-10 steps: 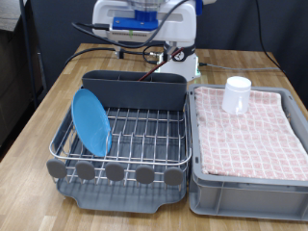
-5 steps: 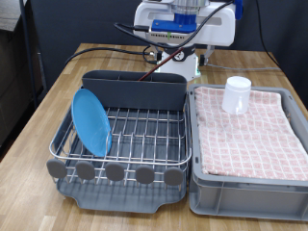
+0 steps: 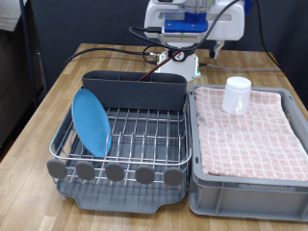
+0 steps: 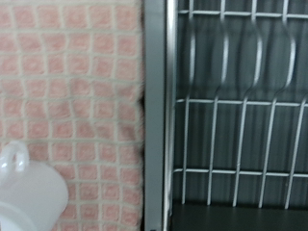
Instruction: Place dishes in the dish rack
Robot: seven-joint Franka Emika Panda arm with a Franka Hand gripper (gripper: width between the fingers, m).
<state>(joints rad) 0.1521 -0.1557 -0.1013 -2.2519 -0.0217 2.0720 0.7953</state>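
The bright-blue plate stands on edge in the exterior view's left side of the dish rack. The white mug stands on the pink checked cloth, outside the rack. The wooden spoon is out of view. The robot hand hangs high behind the rack's cutlery bin; its fingers do not show clearly. In the wrist view no fingers show: only the mug, the cloth and the rack's wire grid.
The grey bin lined with the cloth stands against the rack on the exterior view's right. Cables and a white box lie behind the rack. The wooden table runs along the exterior view's left.
The robot hand has moved towards the exterior view's right and slightly down. Plate, mug and rack have not moved.
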